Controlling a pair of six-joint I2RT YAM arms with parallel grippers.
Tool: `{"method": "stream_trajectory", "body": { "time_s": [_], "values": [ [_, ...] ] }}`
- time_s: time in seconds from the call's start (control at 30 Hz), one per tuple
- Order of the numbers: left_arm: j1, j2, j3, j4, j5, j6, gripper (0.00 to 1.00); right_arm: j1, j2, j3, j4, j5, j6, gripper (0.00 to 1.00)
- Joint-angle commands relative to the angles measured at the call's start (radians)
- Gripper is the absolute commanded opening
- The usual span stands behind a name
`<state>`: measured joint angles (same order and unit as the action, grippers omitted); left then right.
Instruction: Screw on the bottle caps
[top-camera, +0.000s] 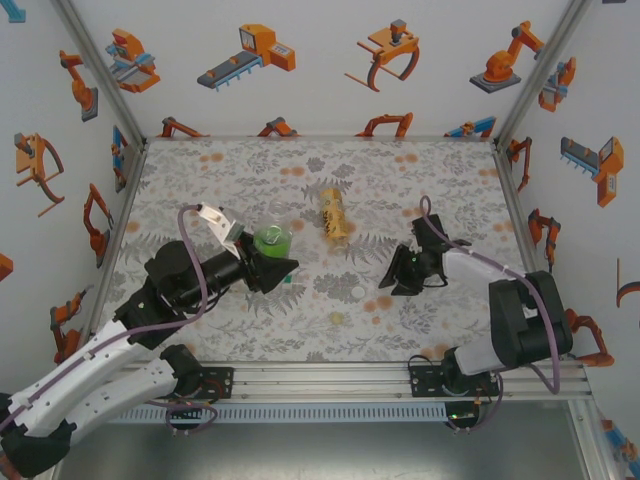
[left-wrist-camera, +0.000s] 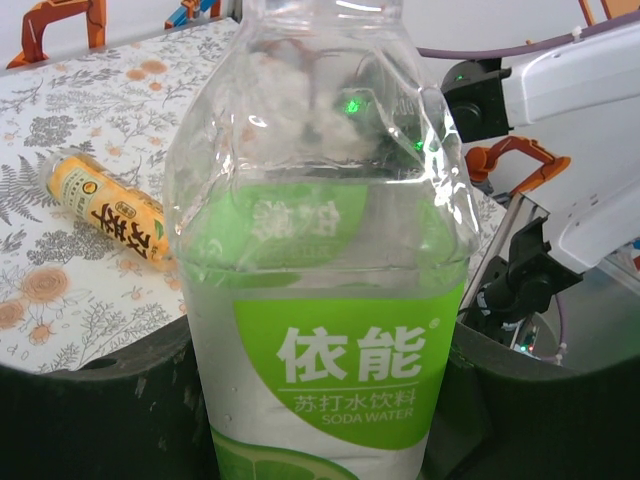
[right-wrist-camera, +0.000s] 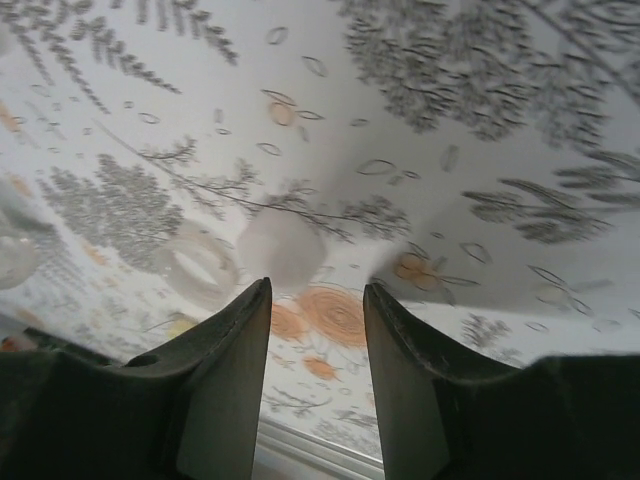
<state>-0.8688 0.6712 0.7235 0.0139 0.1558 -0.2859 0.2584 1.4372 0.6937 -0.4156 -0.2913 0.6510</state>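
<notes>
The left end effector (top-camera: 272, 256) is closed around the lower body of a clear bottle (left-wrist-camera: 320, 250) with a green label, and its dark fingers (left-wrist-camera: 90, 420) press on both sides of the bottle. An amber bottle (top-camera: 335, 214) lies on its side on the counter (top-camera: 200, 180), farther out and well apart from both end effectors. The right end effector (right-wrist-camera: 316, 290) stands a little open, with nothing between its jaws. A white cap (right-wrist-camera: 281, 248), blurred, rests on the counter just ahead of its fingertips.
</notes>
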Motion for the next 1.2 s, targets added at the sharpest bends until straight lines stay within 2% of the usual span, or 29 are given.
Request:
{"method": "stream_trajectory", "body": {
  "time_s": [0.0, 0.17, 0.3, 0.47, 0.63, 1.17],
  "values": [
    [0.005, 0.0, 0.007, 0.019, -0.019, -0.028, 0.0, -0.006, -0.031, 0.036, -0.157, 0.15, -0.07, 0.43],
    [0.007, 0.01, 0.017, -0.023, -0.049, -0.046, 0.0, 0.022, -0.153, 0.067, -0.171, 0.221, -0.063, 0.42],
    [0.005, 0.021, 0.03, -0.061, -0.064, -0.058, 0.0, 0.087, -0.172, 0.113, -0.201, 0.306, -0.062, 0.43],
    [0.006, 0.026, 0.045, -0.109, -0.082, -0.047, 0.0, 0.167, -0.107, 0.168, -0.21, 0.36, -0.053, 0.5],
    [0.007, 0.021, 0.042, -0.109, -0.082, -0.029, 0.0, 0.243, -0.015, 0.221, -0.194, 0.395, -0.035, 0.5],
    [0.007, 0.059, 0.077, -0.114, -0.045, -0.016, 0.0, 0.318, 0.167, 0.248, -0.112, 0.399, 0.004, 0.49]
  ]
}}
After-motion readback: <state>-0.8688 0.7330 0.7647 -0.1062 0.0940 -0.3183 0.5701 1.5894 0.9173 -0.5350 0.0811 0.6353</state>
